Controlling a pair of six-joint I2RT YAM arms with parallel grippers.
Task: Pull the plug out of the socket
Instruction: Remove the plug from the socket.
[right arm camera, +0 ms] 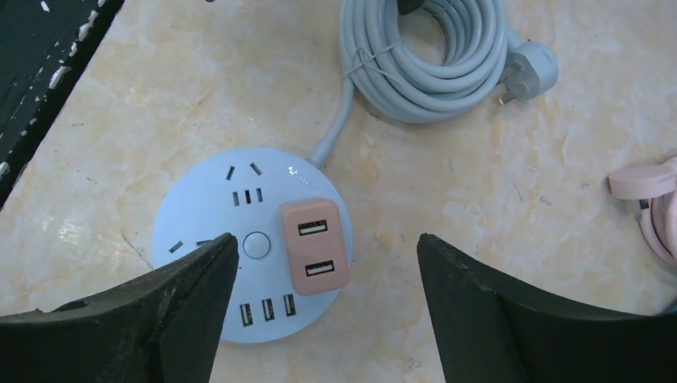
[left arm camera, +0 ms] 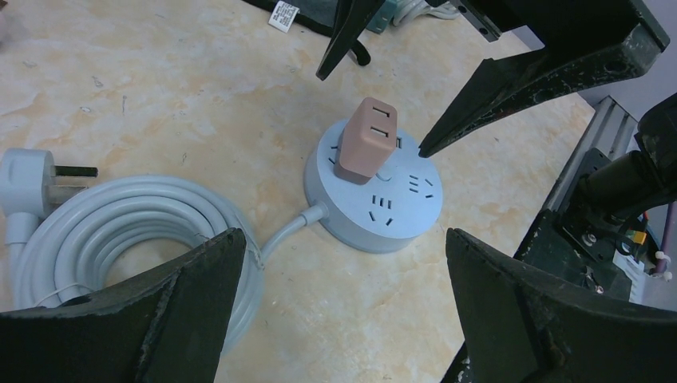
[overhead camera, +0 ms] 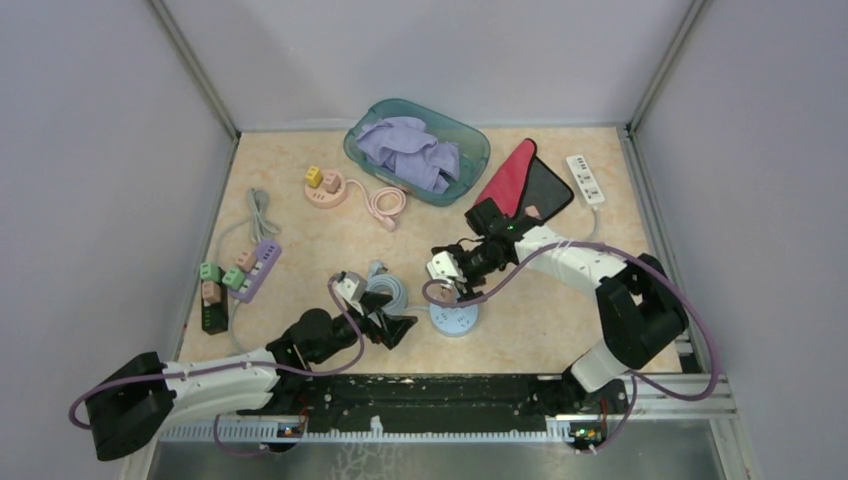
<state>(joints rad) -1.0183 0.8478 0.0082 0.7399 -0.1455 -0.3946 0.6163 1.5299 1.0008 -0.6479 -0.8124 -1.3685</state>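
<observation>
A round light-blue socket (overhead camera: 457, 322) (left arm camera: 375, 209) (right arm camera: 209, 239) lies on the table between the two arms. A pink plug (left arm camera: 366, 137) (right arm camera: 314, 245) with two USB slots stands plugged into its top. My right gripper (overhead camera: 450, 287) (right arm camera: 324, 239) hangs open just above the socket. One of its fingers (left arm camera: 519, 84) is on each side of the plug, and neither touches it. My left gripper (overhead camera: 388, 327) (left arm camera: 344, 232) stands wide open and empty, low beside the socket on its left.
The socket's grey cable (overhead camera: 385, 290) (right arm camera: 431, 56) lies coiled behind my left gripper. A teal basin of purple cloth (overhead camera: 415, 150), a pink round socket (overhead camera: 325, 188), a purple power strip (overhead camera: 255, 268), a white strip (overhead camera: 585, 178) and a red-and-black cloth (overhead camera: 520, 185) lie around.
</observation>
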